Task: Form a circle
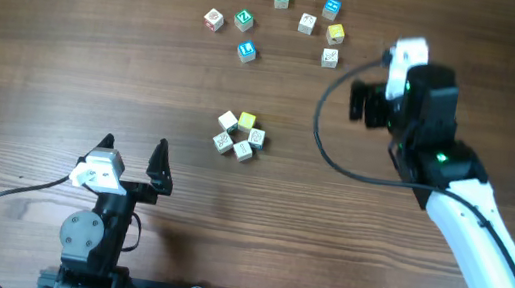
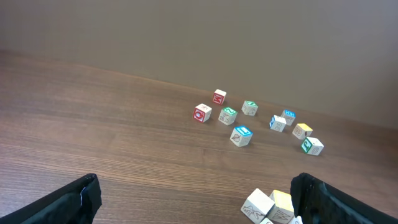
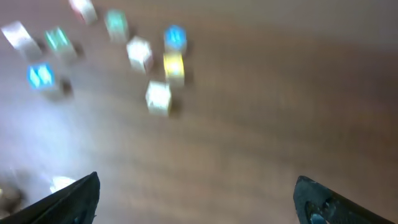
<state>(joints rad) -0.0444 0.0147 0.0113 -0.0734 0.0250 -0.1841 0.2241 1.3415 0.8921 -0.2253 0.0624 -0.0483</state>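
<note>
Left wrist view cuts off the circle (image 2: 260,206) — bottom edge.

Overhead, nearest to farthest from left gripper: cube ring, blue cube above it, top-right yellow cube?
1. Cube ring, up and right of the left gripper.
2. Blue cube, above the ring.
3. Yellow cube, top right.

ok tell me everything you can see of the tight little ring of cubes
The ring of cubes is five blocks packed close together: four cream-white with faint printed faces, one yellow cube at its far side. They look wooden, lie flat on the wooden table, near the middle, apart from the looser scatter beyond. Nothing else touches it.
</note>
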